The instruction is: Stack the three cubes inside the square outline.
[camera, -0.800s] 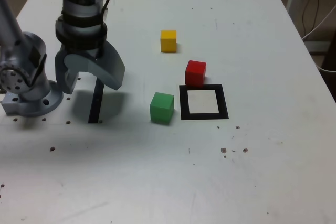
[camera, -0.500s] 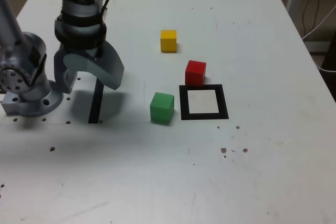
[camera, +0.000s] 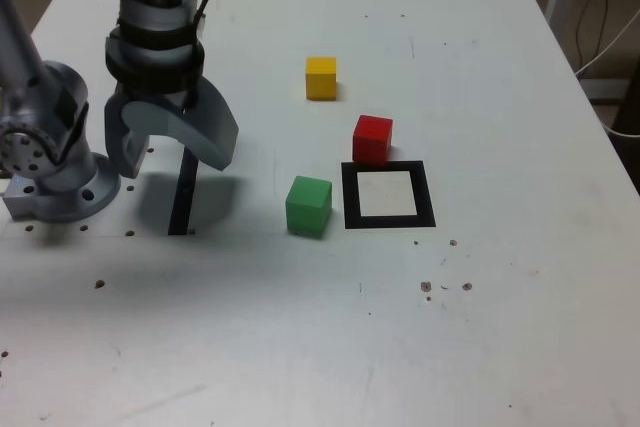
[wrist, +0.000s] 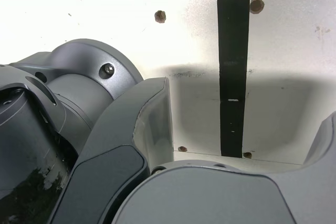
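Three cubes lie apart on the white table in the exterior view. The yellow cube [camera: 321,78] is farthest back. The red cube [camera: 372,139] touches the far edge of the square outline [camera: 389,195], whose white centre holds nothing. Just off the outline, on the exterior view's left, sits the green cube [camera: 308,205]. My gripper [camera: 170,152] hangs open and holds nothing above a narrow black strip [camera: 184,192], well to the exterior view's left of the cubes. In the wrist view the gripper [wrist: 247,124] spreads wide over that strip [wrist: 232,72]; no cube shows there.
The arm's grey base [camera: 50,162] stands at the table's edge on the exterior view's left. Its rounded housing [wrist: 63,108] fills part of the wrist view. Small screw holes [wrist: 160,16] dot the table. Cables [camera: 600,47] hang beyond the table on the exterior view's right.
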Robot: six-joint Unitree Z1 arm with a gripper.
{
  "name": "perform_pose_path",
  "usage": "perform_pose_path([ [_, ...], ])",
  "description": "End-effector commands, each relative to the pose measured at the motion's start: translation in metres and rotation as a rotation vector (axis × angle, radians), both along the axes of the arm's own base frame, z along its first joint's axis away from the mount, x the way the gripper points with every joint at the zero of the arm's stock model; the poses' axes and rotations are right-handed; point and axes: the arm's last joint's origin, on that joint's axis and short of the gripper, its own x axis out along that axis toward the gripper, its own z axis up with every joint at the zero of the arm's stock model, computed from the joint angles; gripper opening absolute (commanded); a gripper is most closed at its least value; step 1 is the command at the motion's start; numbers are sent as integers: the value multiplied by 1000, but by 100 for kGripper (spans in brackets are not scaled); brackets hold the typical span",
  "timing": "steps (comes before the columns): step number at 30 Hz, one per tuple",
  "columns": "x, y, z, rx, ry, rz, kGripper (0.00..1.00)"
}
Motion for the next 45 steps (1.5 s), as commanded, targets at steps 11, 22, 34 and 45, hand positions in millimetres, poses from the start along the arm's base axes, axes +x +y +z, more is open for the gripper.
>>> perform_pose_path([
  [11, 28, -1, 27, -2, -43, -6, 99],
  [22, 78, -3, 55, -8, -69, -31, 99],
  [34, 132, 7, 56, -13, -65, -53, 99],
  [45, 176, 24, 45, -2, -55, -88, 99],
])
